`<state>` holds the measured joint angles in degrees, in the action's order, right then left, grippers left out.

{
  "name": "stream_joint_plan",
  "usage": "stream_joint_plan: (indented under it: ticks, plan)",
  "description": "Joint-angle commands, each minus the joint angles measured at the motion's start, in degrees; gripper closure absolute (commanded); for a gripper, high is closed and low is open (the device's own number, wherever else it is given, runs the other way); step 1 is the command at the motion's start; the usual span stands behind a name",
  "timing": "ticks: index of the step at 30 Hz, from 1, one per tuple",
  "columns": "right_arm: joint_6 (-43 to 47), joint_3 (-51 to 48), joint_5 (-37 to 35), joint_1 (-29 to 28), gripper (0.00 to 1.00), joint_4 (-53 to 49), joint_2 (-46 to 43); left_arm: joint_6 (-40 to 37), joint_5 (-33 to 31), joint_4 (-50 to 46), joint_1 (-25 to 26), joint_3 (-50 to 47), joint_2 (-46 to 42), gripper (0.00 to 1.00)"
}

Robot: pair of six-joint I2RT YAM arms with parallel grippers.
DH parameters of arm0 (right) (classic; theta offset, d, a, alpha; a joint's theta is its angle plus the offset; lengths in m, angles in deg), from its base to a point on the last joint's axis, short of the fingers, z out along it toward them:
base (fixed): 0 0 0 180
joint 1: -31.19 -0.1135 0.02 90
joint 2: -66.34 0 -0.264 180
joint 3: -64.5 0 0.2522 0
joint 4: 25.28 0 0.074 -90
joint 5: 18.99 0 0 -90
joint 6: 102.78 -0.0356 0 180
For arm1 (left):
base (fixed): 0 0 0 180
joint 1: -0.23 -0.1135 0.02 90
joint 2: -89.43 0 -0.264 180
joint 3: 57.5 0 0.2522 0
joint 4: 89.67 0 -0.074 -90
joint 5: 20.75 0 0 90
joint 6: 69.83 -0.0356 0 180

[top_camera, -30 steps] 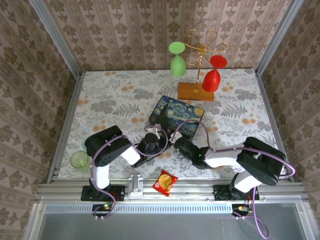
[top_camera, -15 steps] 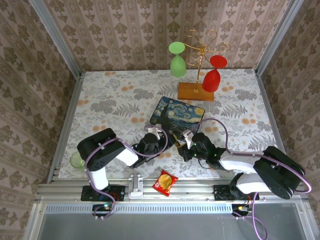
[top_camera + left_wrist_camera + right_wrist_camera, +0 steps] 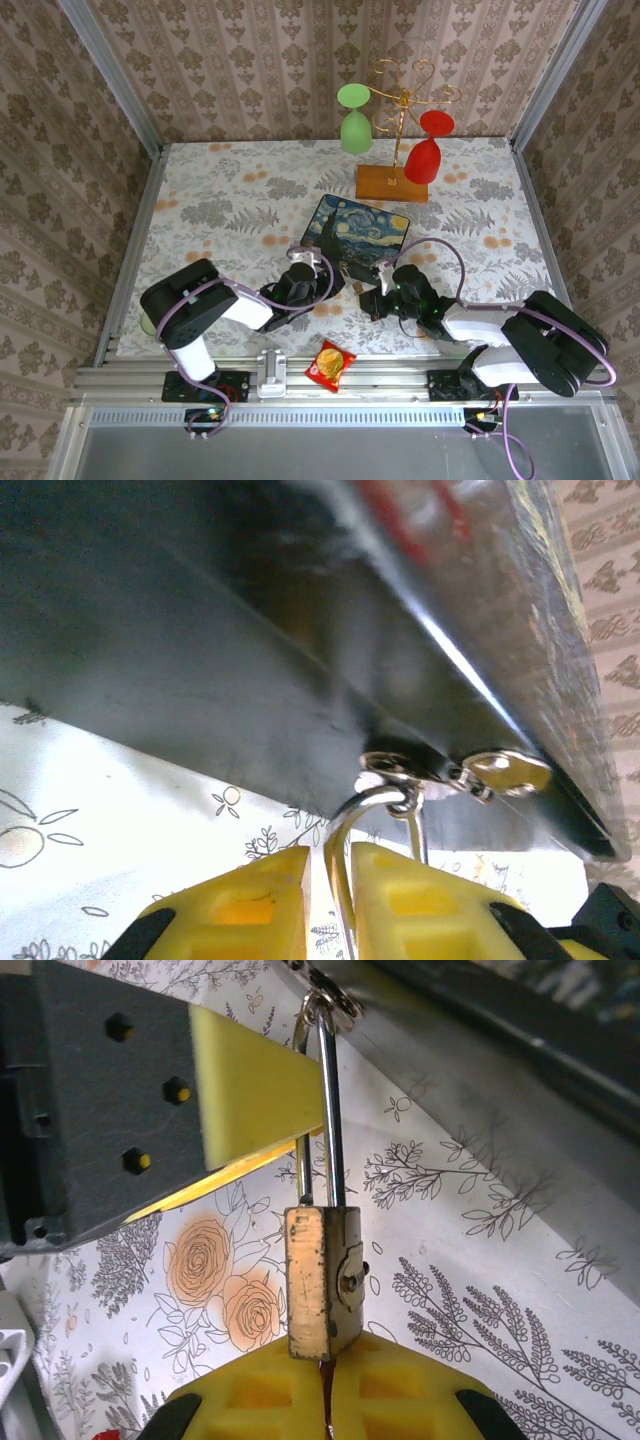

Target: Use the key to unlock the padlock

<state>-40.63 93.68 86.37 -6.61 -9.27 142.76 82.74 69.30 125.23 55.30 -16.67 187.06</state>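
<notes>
Small brass padlock (image 3: 322, 1280) hangs mid-frame from the box's clasp (image 3: 490, 770). Left gripper (image 3: 330, 872) pinches its silvery shackle (image 3: 334, 1110); right gripper (image 3: 325, 1392) looks closed on the thin dark key (image 3: 325, 1370) beneath. Key looks inserted, so turning it comes next.

I'm working in a lab test cell dressed as a home: damask wallpaper panels (image 3: 250, 60) set in bare aluminium rails (image 3: 110, 75), a floral cloth (image 3: 220, 200) as work surface, extruded frame bars (image 3: 390, 380) along the near edge
</notes>
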Motion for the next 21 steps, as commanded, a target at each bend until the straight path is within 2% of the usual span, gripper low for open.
stream_joint_plan:
  ticks: [1, 5, 9, 14, 19, 21]
  plan:
    - [-3.79, 0.03, 1.98, 0.76, 0.92, -1.7, 1.41, -5.57, -2.6, -8.23, 0.22, 0.57, -1.49, 0.83]
    - [-3.75, 0.4, -2.17, 1.08, 0.91, -6.22, 2.55, -8.73, -2.79, -12.92, 0.22, 2.66, -2.66, 0.83]
    - [-5.65, 0.49, 1.2, 2.69, 0.9, -3.88, 6.71, -13.22, -5.04, -18.92, 0.24, 4.95, -2.27, 0.83]
    - [-7.32, 1.54, 2.28, 2.73, 0.87, -1.99, 10.11, -14.89, -5.67, -20.36, 0.47, 6.4, -0.85, 0.81]
    - [-5.62, 2.2, -3.83, 2.9, 0.83, -6.88, 11.16, -15.1, -5.7, -20.66, 0.49, 6.37, -1.54, 0.8]
    - [-5.16, 2.25, -3.33, 2.91, 0.82, -6.66, 12.12, -15.27, -5.92, -21.14, 0.51, 6.42, -1.82, 0.8]
